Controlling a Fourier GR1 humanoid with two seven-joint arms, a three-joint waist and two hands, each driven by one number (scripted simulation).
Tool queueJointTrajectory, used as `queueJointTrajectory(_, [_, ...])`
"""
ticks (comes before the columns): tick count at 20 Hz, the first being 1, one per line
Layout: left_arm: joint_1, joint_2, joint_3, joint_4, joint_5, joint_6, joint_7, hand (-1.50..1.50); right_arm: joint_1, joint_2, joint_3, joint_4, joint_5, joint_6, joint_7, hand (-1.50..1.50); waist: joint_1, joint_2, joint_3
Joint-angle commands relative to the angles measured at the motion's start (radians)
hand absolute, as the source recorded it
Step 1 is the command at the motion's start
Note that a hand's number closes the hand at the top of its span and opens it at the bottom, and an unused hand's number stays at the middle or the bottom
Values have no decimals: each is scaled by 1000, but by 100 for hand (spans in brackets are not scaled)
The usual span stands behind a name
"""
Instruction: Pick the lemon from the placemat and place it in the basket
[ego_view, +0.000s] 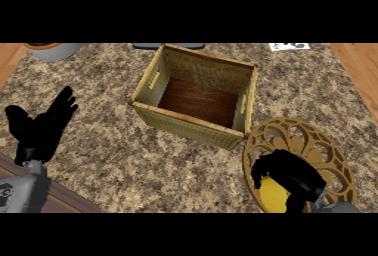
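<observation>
A yellow lemon (274, 197) lies on the round gold openwork placemat (303, 137) at the lower right. My right hand (289, 172) sits on top of it with fingers curled round it, hiding most of the fruit. A square woven basket (190, 123) with a dark wooden floor stands in the middle of the counter, just left of and above the placemat, with nothing inside. My left hand (40, 127) rests open at the left edge, fingers up, well away from the basket.
The speckled granite counter (111, 150) spreads around the basket. A grey round pot (53, 50) stands at the top left corner. A dark object (168, 45) and a white printed card (289, 46) lie along the far edge. Wooden surfaces border both sides.
</observation>
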Motion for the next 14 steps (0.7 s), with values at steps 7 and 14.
queueJointTrajectory(7, [-5, -1, -4, -7, 0, -3, 0, 0, 86, 304, 236, -98, -35, -127, 461, 150, 17, 6, 29])
queueJointTrajectory(14, [-3, -19, -19, 11, 2, -9, 6, 0, 61, 308, 469, -270, -160, -436, 629, 150, 29, 2, 30])
